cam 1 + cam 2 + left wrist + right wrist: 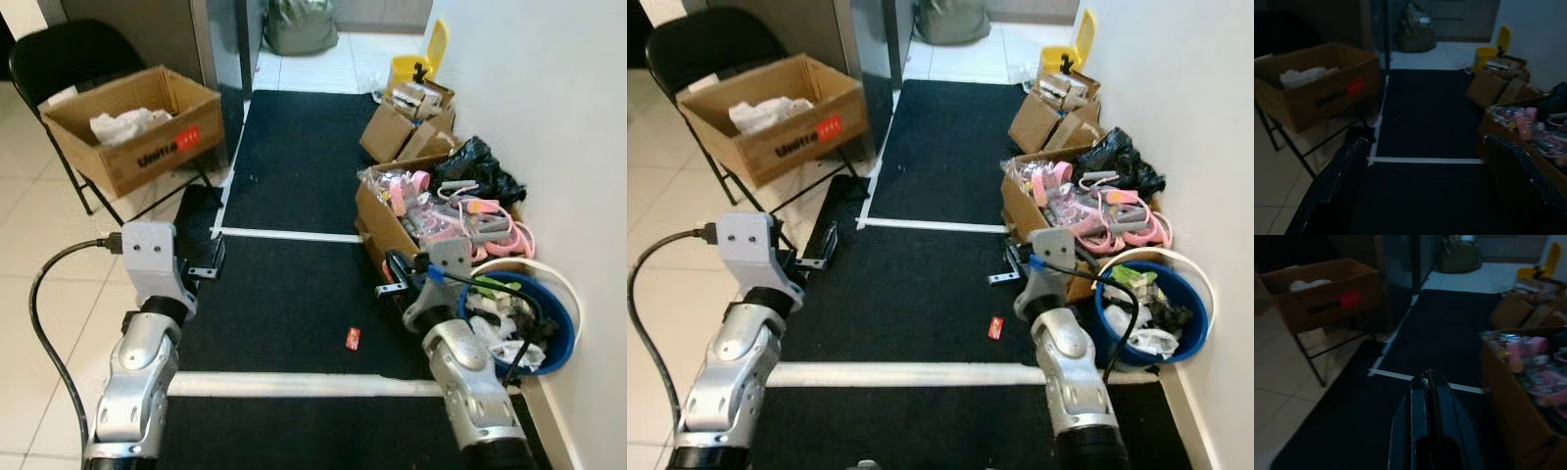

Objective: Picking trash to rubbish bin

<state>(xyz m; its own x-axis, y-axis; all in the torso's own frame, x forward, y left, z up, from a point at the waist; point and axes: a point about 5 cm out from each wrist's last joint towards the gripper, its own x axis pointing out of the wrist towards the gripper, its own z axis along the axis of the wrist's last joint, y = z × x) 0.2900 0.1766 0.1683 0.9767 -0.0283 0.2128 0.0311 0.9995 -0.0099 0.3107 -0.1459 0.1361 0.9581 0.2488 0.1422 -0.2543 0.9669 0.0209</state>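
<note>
Left eye view: your red scrap lies lower centre on the black mat, blue bin lower right; left claw spread, right claw pressed together, empty

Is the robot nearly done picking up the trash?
Not yet. The blue bin by the wall already holds rubbish, so some seems done. Nothing is in hand: the left claw is open and the right claw is shut with nothing in it. One small red wrapper lies on the black mat, waiting.
</note>
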